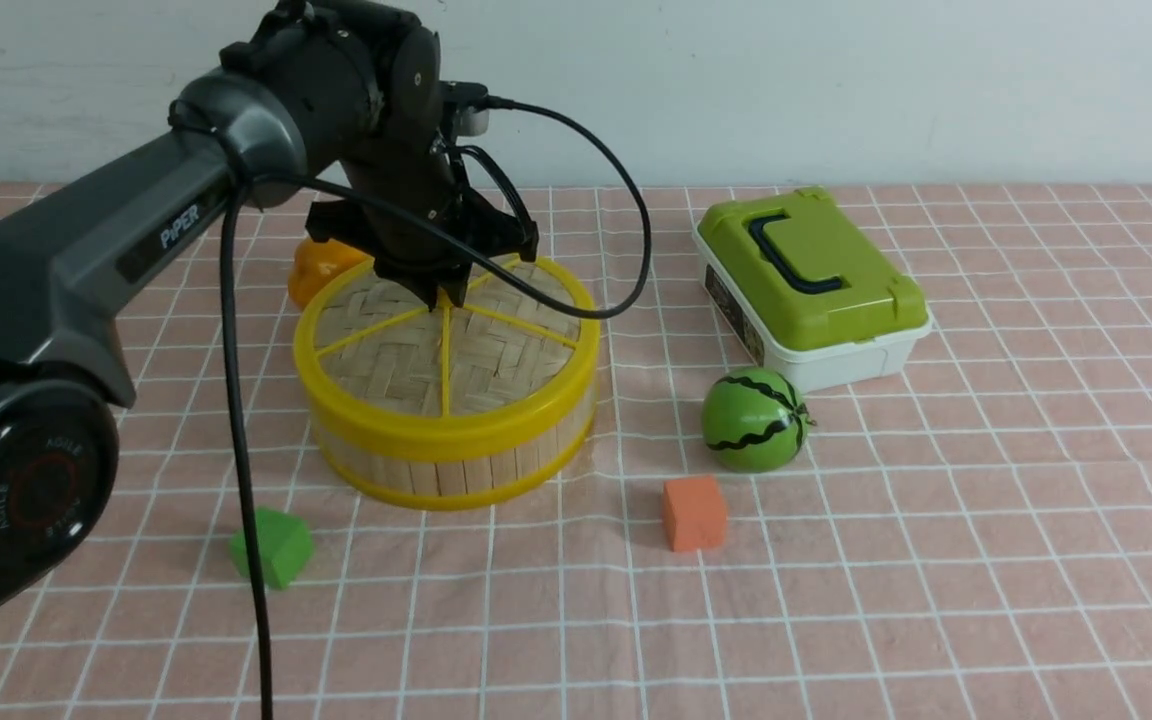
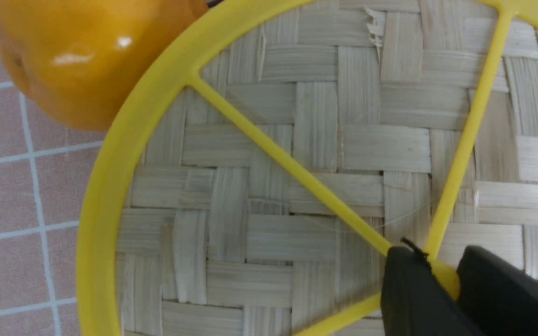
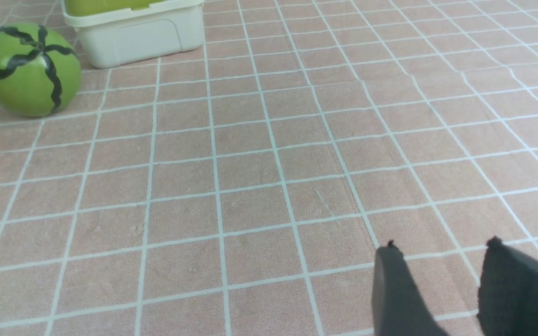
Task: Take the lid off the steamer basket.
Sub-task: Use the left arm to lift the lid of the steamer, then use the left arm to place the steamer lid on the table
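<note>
The steamer basket (image 1: 456, 465), round with bamboo slats and yellow rims, stands left of centre on the checked cloth. The lid (image 1: 496, 360), woven bamboo with yellow spokes, lies flat on top of it. My left gripper (image 1: 439, 293) reaches down onto the lid's middle. In the left wrist view the lid (image 2: 315, 140) fills the picture, and the left gripper (image 2: 439, 252) has its two black fingers pressed on either side of the small yellow centre knob (image 2: 446, 280). My right gripper (image 3: 442, 243) hangs open over bare cloth, holding nothing; it is out of the front view.
An orange toy fruit (image 1: 321, 268) sits just behind the basket, touching its rim. A white box with a green lid (image 1: 816, 285) stands at the back right, a toy watermelon (image 1: 753, 420) in front of it. An orange cube (image 1: 694, 512) and a green block (image 1: 274, 546) lie nearer.
</note>
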